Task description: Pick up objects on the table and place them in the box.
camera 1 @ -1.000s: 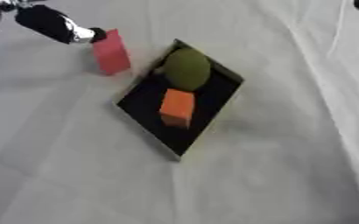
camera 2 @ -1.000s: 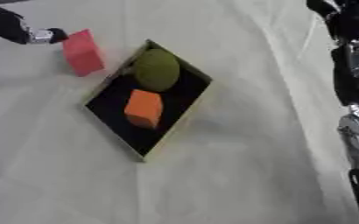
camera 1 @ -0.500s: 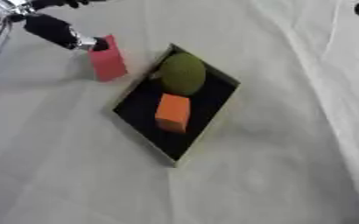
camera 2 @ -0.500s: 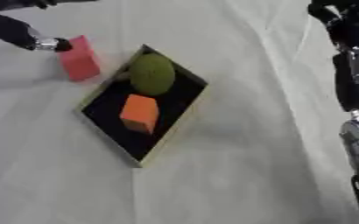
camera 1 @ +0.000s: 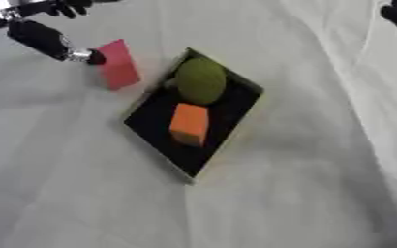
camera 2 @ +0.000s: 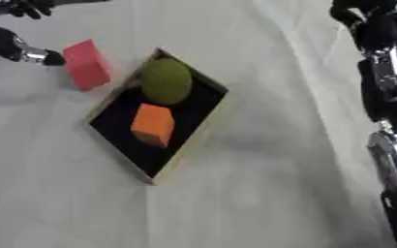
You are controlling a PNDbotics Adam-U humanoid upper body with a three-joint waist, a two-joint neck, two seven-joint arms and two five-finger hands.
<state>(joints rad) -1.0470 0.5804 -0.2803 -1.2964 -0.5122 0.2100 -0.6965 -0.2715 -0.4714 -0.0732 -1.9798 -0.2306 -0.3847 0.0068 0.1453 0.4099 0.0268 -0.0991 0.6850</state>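
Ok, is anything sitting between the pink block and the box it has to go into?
Nothing visible. The pink block stands on the cloth just left of the box, with bare cloth between. Inside the box, the green ball and orange block leave free floor at the near end. The left hand touches the block's left side.

A bench (camera 1: 303, 193) fills both views, covered edge to edge with a pale, off-white cloth (camera 2: 261, 193). The cloth is not pulled flat: soft folds and creases run across it, most plainly toward the far side, where a long shallow ridge slants down toward the lower right. Nearer the lower edge the fabric lies smoother, with only faint ripples and mild shading. Its surface is plain, with no pattern or print to be made out.
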